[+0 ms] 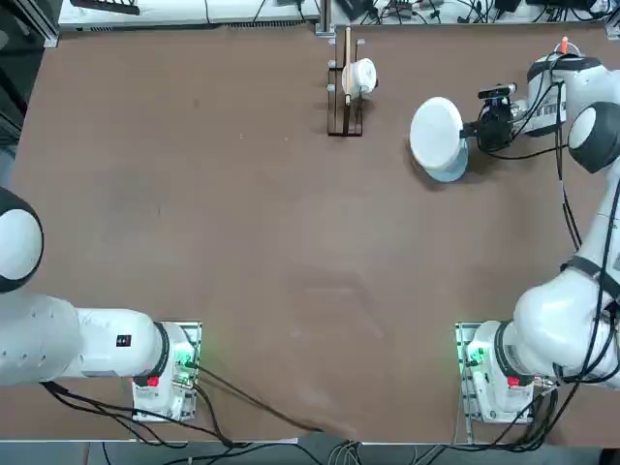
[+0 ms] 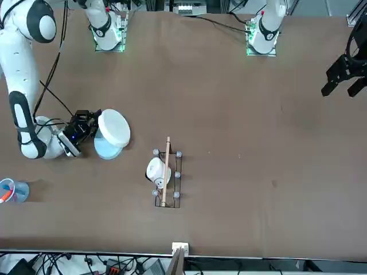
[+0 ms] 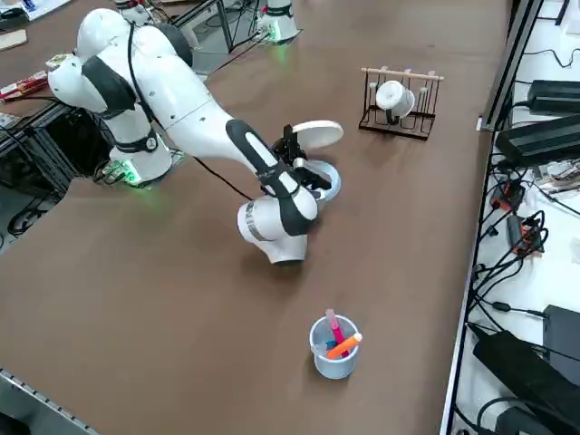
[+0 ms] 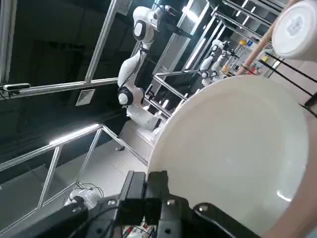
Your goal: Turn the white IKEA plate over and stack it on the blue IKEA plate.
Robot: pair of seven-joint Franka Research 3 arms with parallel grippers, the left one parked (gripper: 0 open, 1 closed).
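Observation:
My right gripper (image 1: 474,128) is shut on the rim of the white plate (image 1: 436,133) and holds it in the air at the far right of the table. The plate is tilted and hangs over the pale blue plate (image 1: 449,171), which lies flat on the table and shows only as a crescent below it. From the front, the white plate (image 2: 114,128) covers part of the blue plate (image 2: 105,148), with the gripper (image 2: 92,127) beside it. In the wrist view the white plate (image 4: 233,153) fills much of the right half of the picture beyond the gripper (image 4: 151,181).
A wooden rack (image 1: 346,85) carrying a small white cup (image 1: 362,76) stands at the table's far edge, left of the plates. A blue cup (image 3: 333,345) with orange-tipped items stands near the table's right edge, behind my arm (image 3: 195,113).

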